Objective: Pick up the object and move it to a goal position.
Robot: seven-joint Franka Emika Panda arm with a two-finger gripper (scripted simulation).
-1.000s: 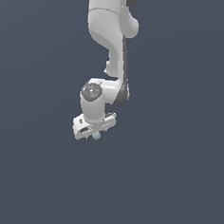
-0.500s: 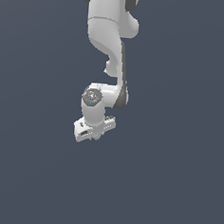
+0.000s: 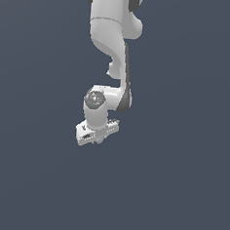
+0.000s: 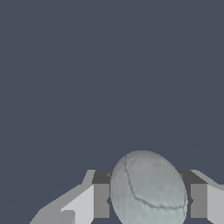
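The object [image 4: 148, 190], a pale grey-green ball with faint crack-like lines, sits between my gripper's [image 4: 149, 200] two fingers in the wrist view. One finger pad [image 4: 101, 200] and the other [image 4: 198, 200] press against its sides, so the gripper is shut on it. In the exterior view the white arm hangs down from the top, and the gripper [image 3: 98, 138] points downward above the dark floor. There the ball is too small and too covered by the hand to make out.
A plain dark grey-blue floor [image 3: 179, 190] fills both views. No other objects, containers or edges show.
The hand has drifted down very slightly in the exterior view, with the upper arm shifting a little. The grip looks the same.
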